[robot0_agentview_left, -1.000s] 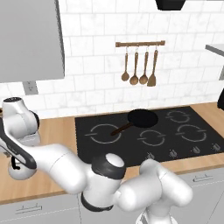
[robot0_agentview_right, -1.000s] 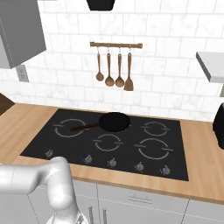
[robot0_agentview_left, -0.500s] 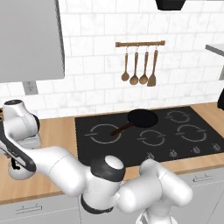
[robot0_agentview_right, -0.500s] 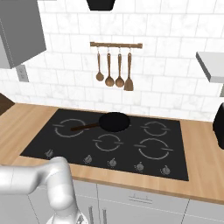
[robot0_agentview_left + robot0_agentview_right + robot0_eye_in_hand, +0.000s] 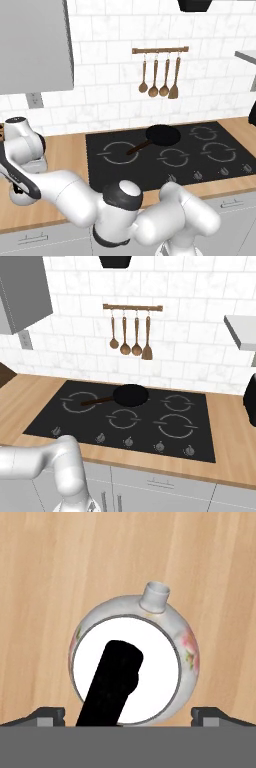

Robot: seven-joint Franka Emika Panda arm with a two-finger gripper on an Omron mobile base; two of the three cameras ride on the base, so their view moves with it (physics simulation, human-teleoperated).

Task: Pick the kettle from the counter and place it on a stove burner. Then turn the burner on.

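The kettle (image 5: 135, 657) sits on the light wood counter (image 5: 60, 572). From above it is a round white body with small flowers, a spout (image 5: 155, 595) and a black handle (image 5: 112, 684) across the lid. My gripper (image 5: 129, 714) hangs open right over it, one fingertip on each side of the body and touching nothing. In the left base view the kettle (image 5: 17, 198) stands at the far left of the counter (image 5: 65, 150), under my hand. The smaller burner rings (image 5: 172, 157) (image 5: 123, 419) lie in the black cooktop to the right.
A black frying pan (image 5: 162, 135) (image 5: 130, 395) rests on the back middle of the cooktop, handle pointing left. Knobs (image 5: 128, 442) line the cooktop's front edge. Wooden utensils (image 5: 131, 336) hang on the tiled wall. A dark appliance (image 5: 250, 398) stands at the far right.
My hand has sunk a little toward the kettle. The kettle and the pan have stayed where they were.
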